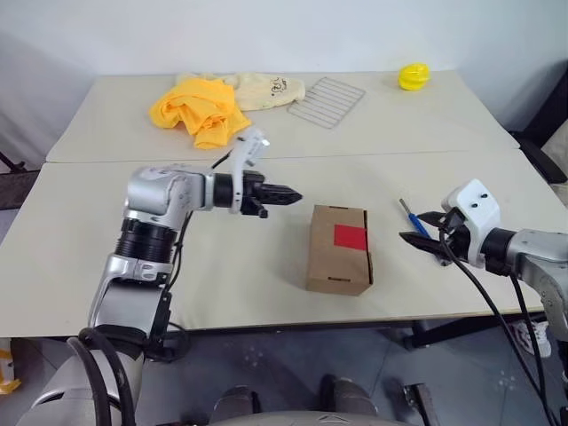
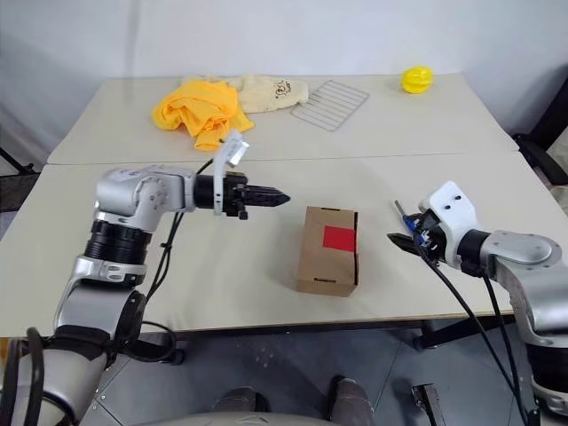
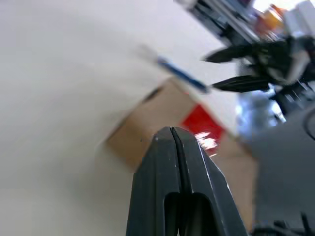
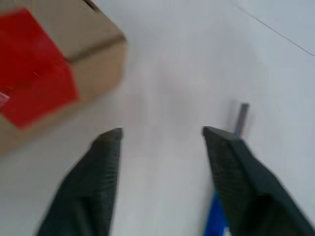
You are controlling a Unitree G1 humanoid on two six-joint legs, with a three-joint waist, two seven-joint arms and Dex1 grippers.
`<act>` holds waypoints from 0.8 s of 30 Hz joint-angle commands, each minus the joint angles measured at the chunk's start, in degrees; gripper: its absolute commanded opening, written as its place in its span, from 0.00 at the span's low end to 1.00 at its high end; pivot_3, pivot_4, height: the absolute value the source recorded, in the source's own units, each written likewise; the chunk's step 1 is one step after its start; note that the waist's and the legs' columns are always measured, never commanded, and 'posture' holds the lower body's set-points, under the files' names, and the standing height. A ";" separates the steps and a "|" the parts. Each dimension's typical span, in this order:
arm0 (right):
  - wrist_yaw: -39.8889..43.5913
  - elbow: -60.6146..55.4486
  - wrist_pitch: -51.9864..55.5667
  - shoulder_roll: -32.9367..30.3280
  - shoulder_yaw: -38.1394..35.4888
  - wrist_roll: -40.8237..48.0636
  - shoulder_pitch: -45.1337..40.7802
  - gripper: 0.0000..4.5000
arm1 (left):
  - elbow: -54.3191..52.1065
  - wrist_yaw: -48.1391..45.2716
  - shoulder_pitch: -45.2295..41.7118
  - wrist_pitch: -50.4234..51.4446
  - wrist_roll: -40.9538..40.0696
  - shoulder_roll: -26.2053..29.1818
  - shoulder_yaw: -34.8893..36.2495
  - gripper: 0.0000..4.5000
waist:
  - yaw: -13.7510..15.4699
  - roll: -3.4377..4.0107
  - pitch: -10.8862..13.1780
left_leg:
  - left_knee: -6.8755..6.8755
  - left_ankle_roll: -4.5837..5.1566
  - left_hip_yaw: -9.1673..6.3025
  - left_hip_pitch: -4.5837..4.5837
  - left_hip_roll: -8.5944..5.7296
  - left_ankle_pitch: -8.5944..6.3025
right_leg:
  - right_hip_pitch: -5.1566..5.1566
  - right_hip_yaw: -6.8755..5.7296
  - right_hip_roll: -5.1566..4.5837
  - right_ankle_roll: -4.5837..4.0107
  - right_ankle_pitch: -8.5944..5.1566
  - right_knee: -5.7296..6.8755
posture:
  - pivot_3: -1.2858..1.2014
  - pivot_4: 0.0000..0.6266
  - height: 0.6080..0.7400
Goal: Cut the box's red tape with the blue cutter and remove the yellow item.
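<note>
1. Box lies closed on the table, long axis running front to back, tape on top.
2. Cutter flat on the table right of the box, angled, just beside the right gripper.
3. Right gripper's fingers apart, empty.
4. Left gripper pressed together, empty, above the table left of the box.
</note>
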 commanded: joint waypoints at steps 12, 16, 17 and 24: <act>-18.46 -14.99 37.96 13.64 -5.55 7.48 -9.68 0.99 | 9.12 -3.87 -2.68 -11.13 7.73 -7.70 -12.51 0.00 | 0.14 0.01 -0.01 | 0.01 0.00 -0.06 -0.10 0.00 0.00 | -0.07 -0.03 0.00 0.00 0.00 0.01 | 0.52 0.24 1.00; -19.12 -16.69 40.98 15.81 -5.63 8.24 -9.76 0.99 | 10.36 -3.64 -1.12 -12.01 9.62 -8.36 -13.35 0.00 | 0.12 0.01 -0.01 | 0.15 0.00 -0.05 -0.69 -0.01 0.00 | -0.63 0.00 0.00 0.00 0.01 0.13 | 0.52 0.24 1.00; -19.08 -17.04 41.51 15.98 -5.55 8.47 -9.61 0.99 | 10.34 -3.66 -0.72 -12.31 10.11 -8.34 -13.74 0.00 | 0.11 0.01 -0.01 | 0.15 0.00 -0.05 -0.66 -0.01 0.00 | -0.62 0.00 0.00 0.00 0.01 0.15 | 0.52 0.24 1.00; -17.34 -18.22 42.16 12.55 -4.41 9.68 -5.82 0.99 | 9.65 -4.02 0.47 -11.82 10.77 -8.35 -14.09 0.00 | 0.12 -0.03 -0.05 | 0.15 0.00 -0.05 -0.62 -0.01 0.00 | -0.58 0.01 0.00 0.00 0.01 0.16 | 0.52 0.24 1.00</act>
